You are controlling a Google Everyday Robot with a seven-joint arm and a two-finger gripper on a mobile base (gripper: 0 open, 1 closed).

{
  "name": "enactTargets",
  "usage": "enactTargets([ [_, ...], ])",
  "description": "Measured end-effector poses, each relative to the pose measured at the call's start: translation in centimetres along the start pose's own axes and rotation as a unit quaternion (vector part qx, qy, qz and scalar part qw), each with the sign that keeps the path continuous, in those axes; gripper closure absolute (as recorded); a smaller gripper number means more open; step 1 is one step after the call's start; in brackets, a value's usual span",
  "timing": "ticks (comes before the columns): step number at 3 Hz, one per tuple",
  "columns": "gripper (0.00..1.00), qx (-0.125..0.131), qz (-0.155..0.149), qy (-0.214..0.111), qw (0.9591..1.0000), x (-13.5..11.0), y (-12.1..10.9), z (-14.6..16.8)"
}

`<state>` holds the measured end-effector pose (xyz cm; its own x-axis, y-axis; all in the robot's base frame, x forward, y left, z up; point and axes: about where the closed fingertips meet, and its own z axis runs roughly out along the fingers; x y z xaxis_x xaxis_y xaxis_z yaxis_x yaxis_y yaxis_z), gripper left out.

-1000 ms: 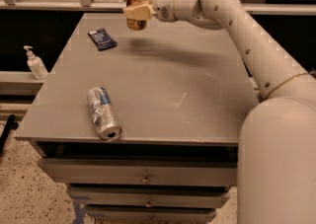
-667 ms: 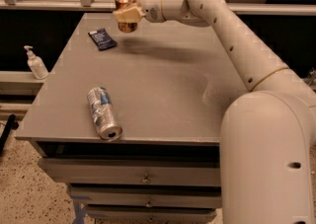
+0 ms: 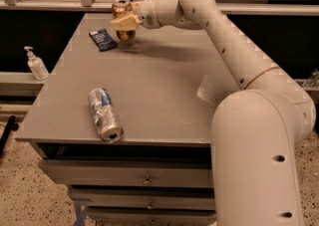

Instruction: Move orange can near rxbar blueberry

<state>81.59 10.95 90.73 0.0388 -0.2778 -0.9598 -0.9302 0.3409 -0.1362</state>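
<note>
The orange can (image 3: 121,8) is a slim copper-orange can with a silver top, upright at the far side of the grey table (image 3: 164,100). My gripper (image 3: 124,22) is shut on it, gripping its middle, with the can's base just above or at the table surface. The rxbar blueberry (image 3: 102,39) is a flat dark navy wrapper lying on the table just to the left of the can, a short gap away. My arm reaches in from the right front across the table.
A silver-and-blue can (image 3: 103,113) lies on its side near the table's front left edge. A white pump bottle (image 3: 35,63) stands on a ledge left of the table. Drawers sit under the tabletop. A railing runs behind the table.
My gripper has carried the orange can to the left and down, from the back middle of the table to just beside the rxbar blueberry.
</note>
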Motion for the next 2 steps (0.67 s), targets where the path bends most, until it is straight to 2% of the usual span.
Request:
enactTargets([
  [1, 1.0, -0.005, 0.02, -0.002, 0.9998, 0.77, 0.39, 0.49],
  [2, 0.81, -0.014, 0.042, -0.009, 0.999, 1.17, 0.99, 1.05],
])
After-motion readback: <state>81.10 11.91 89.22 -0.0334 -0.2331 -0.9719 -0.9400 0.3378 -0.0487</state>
